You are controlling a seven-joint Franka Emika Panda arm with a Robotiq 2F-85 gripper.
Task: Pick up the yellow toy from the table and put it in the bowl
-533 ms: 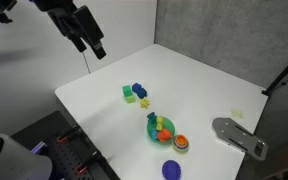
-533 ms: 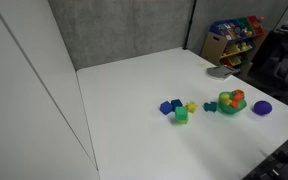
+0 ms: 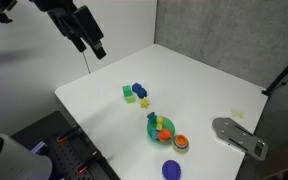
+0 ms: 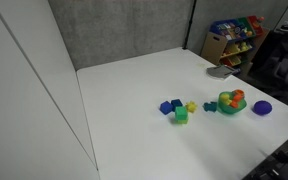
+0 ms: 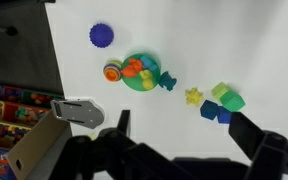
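Pincer (image 3: 92,45): it is held high above the bench (image 3: 209,85), over its middle. In the wrist view its fingers (image 5: 252,135) are spread wide, and nothing is held between them.
Row in the wrist view, left to right: blue-purple disc (image 5: 102,35), orange-red cup (image 5: 112,72), bowl (image 5: 139,76), teal piece (image 5: 166,81), yellow toy (image 5: 194,96), blue blocks, green cube (image 5: 227,97).
Toy position: the yellow toy lies mid-bench, in the row that runs toward the corner with the disc. It is just beside the green cube and apart from the bowl, with the teal piece between them.
Governing relation: the toy is seen ahead of the open gap and well below the pincer. A long descent toward the row is judged necessary.
Long axis: none can be determined, as the toy is too small.
Toy appearance: bright yellow, with a star-like outline, and about the size of the cube.
Risk: the cube may be caught by a finger.
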